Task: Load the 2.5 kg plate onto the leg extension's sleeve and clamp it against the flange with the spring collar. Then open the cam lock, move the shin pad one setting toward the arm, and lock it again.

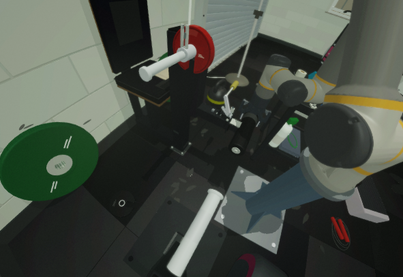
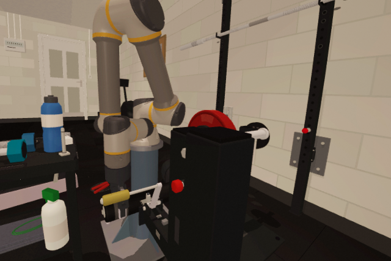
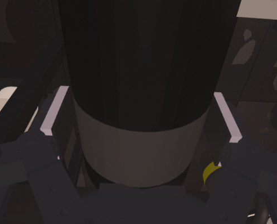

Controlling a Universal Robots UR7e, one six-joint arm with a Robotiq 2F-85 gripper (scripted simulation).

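My gripper (image 3: pixel 141 118) is open and holds nothing. Its two fingers stand on either side of the black shin pad roller (image 3: pixel 141 70), which has a grey band at its near end. In the side camera the shin pad (image 1: pixel 243 133) lies low beside the machine's black column, and the gripper itself is hidden there. The cam lock lever with its yellow grip (image 2: pixel 116 197) sticks out just above the pad. The red plate (image 1: pixel 196 47) sits on the white sleeve (image 1: pixel 165 63) at the top of the column, with the spring collar (image 1: pixel 185 51) against it.
Behind the machine a rack with a barbell (image 2: pixel 278 15) stands against the block wall. A green plate (image 1: pixel 47 162) leans at the left wall. A white roller (image 1: pixel 194 232) lies near the front. A shelf with a spray bottle (image 2: pixel 54 223) and a blue bottle (image 2: pixel 51 124) stands close by.
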